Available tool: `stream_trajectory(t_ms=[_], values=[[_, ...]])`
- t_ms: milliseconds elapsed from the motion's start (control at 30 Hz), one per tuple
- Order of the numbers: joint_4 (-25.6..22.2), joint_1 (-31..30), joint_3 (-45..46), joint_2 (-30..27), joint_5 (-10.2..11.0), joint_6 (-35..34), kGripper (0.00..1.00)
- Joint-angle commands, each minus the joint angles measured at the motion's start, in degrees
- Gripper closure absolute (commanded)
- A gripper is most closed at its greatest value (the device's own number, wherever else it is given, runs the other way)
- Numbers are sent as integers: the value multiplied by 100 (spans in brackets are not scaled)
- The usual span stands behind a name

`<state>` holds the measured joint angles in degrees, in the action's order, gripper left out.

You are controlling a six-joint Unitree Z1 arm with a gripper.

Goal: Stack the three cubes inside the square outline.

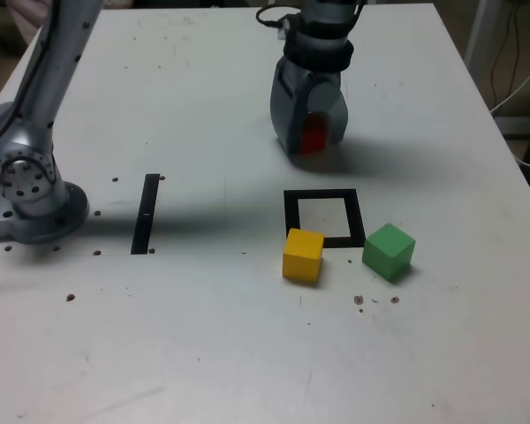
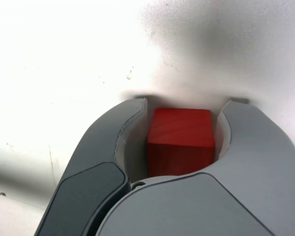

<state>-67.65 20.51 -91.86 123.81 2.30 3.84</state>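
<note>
My gripper [image 1: 313, 137] is down on the table behind the square outline [image 1: 324, 216], shut on the red cube [image 1: 314, 135]. In the wrist view the red cube [image 2: 181, 141] fills the space between the two grey jaws, which press on its sides. The yellow cube [image 1: 302, 254] sits on the table at the outline's near left corner, touching its black frame. The green cube [image 1: 389, 250] rests just off the outline's near right corner. The white centre of the outline holds nothing.
A thin black strip [image 1: 146, 213] lies on the white table [image 1: 203, 353] at the exterior view's left. The arm's grey base [image 1: 31, 190] stands beyond it near the left edge. Cables hang past the table's right side.
</note>
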Motion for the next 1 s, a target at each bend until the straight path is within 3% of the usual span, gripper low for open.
stream_trajectory(t_ms=[0, 233, 433, 700, 967], values=[[20, -48, 56, -195, 47, 11, 63], [220, -398, 536, -903, 205, 5, 75], [285, -1163, 1021, -1410, 201, -210, 76], [352, -2281, 1413, -1472, -57, -795, 76], [571, -2597, 1389, -1346, -113, -1052, 76]])
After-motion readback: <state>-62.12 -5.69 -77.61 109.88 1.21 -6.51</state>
